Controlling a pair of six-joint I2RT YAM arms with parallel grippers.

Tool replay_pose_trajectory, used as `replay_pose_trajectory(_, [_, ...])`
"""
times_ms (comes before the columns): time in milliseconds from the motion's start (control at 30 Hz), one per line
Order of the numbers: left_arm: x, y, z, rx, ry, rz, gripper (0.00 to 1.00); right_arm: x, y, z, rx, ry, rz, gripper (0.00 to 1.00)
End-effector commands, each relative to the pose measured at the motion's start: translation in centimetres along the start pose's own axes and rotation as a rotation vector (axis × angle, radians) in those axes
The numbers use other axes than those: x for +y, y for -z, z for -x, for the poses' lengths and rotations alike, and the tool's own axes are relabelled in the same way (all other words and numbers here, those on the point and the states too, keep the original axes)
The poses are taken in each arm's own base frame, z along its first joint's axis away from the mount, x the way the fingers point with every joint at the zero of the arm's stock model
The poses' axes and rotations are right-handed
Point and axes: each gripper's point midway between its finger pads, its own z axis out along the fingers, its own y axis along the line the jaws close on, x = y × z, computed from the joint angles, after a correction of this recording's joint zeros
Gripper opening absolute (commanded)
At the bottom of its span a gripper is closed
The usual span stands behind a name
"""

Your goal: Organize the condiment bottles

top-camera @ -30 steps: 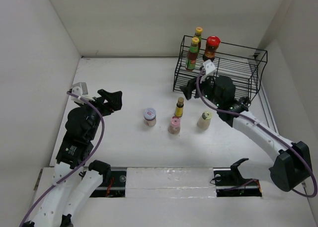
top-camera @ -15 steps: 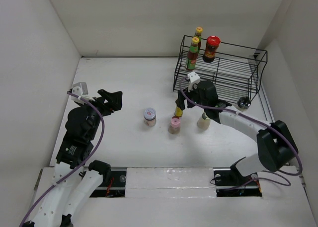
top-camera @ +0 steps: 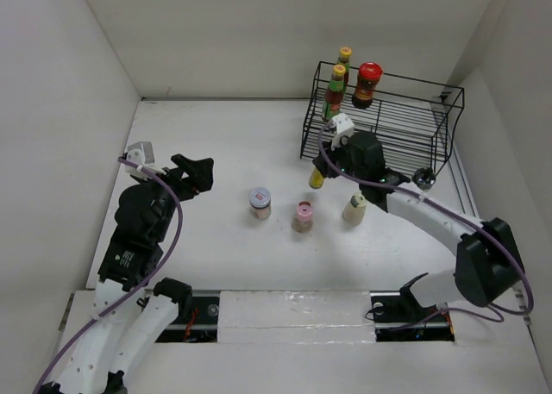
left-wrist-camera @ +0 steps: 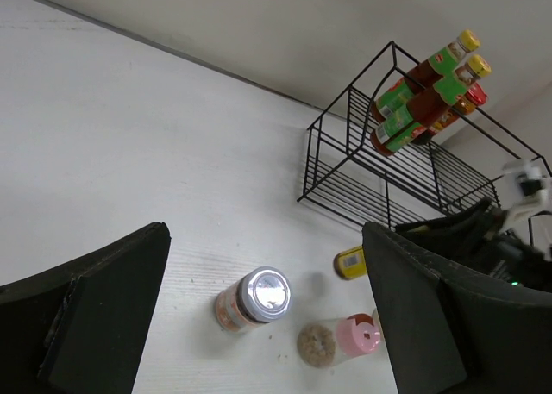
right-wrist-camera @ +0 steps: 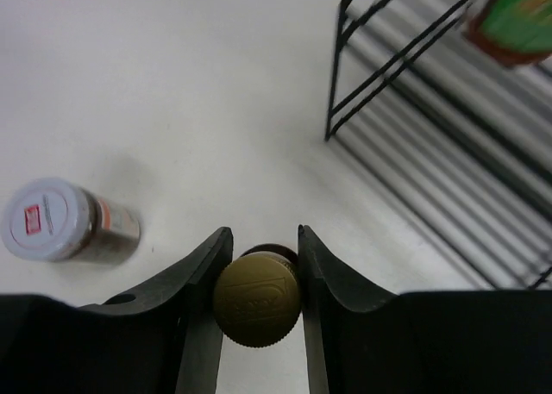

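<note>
Right arm (top-camera: 431, 217) outstretched; fingers (right-wrist-camera: 203, 273) around bottle (right-wrist-camera: 257, 301)

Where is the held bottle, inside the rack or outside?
Outside: the right hand grips the yellow-capped bottle just beside the black rack.

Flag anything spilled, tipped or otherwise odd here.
Nothing stands out. The silver-lidded jar, pink-capped bottle and cream-capped bottle stand upright on the table, three bottles stand in the rack, and the right gripper holds a yellow-capped bottle.
</note>
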Motion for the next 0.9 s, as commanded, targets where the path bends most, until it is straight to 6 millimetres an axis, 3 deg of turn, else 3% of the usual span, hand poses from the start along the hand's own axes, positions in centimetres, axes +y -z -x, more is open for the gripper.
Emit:
replay_pose_trajectory(0, [-0.9,-0.4,0.8,-0.027,-0.009,-0.039,0.89,-2.5,5.8,14.9,-0.409,0.012,-0.082,0.17])
replay_pose_trajectory(67, [-0.9,-0.1,1.0,-0.034,-0.008,-0.043,0.89,-4.2,7.8,17.6,-0.471,0.01,-0.117,0.17])
replay_pose_trajectory(100, [-0.9,-0.1,1.0,-0.034,-0.008,-0.043,0.89,-6.3,8.7,18.7,-0.496,0.007,-0.157,0.17])
replay_pose_trajectory(133, [-0.9,-0.1,1.0,-0.034,-0.008,-0.043,0.89,-7.2,10.2,21.0,-0.55,0.011,-0.181,0.17])
replay_pose_trajectory(200, [-0.9,-0.1,1.0,-0.034,-0.008,-0.043,0.89,-9.2,11.5,22.9,-0.594,0.011,-0.23,0.17])
replay_pose_trajectory(233, [-1.0,0.1,1.2,-0.042,-0.006,-0.048,0.89,-11.1,13.2,25.1,-0.641,0.019,-0.273,0.17])
replay_pose_trajectory(400, [-0.9,-0.1,1.0,-0.034,-0.008,-0.043,0.89,-17.1,13.1,28.5,-0.646,0.038,-0.326,0.17])
replay_pose_trajectory(433, [-1.0,0.1,1.2,-0.042,-0.006,-0.048,0.89,-18.8,13.5,29.0,-0.649,0.033,-0.367,0.17])
replay_pose_trajectory(467, [-0.9,0.0,1.3,-0.048,-0.006,-0.039,0.89,-19.4,14.4,30.8,-0.68,0.043,-0.383,0.15])
replay_pose_trajectory(500, [-0.9,0.0,1.3,-0.048,-0.006,-0.039,0.89,-21.0,13.1,30.1,-0.644,0.028,-0.398,0.15])
replay_pose_trajectory(600, [-0.9,0.0,1.3,-0.048,-0.006,-0.039,0.89,-24.6,13.1,31.4,-0.652,0.025,-0.454,0.15])
replay_pose_trajectory(700, [-0.8,-0.2,1.1,-0.04,-0.008,-0.034,0.89,-26.7,11.8,31.2,-0.609,0.014,-0.452,0.15])
replay_pose_trajectory(867, [-0.8,-0.2,1.1,-0.04,-0.008,-0.034,0.89,-27.6,9.5,29.5,-0.551,-0.006,-0.431,0.15])
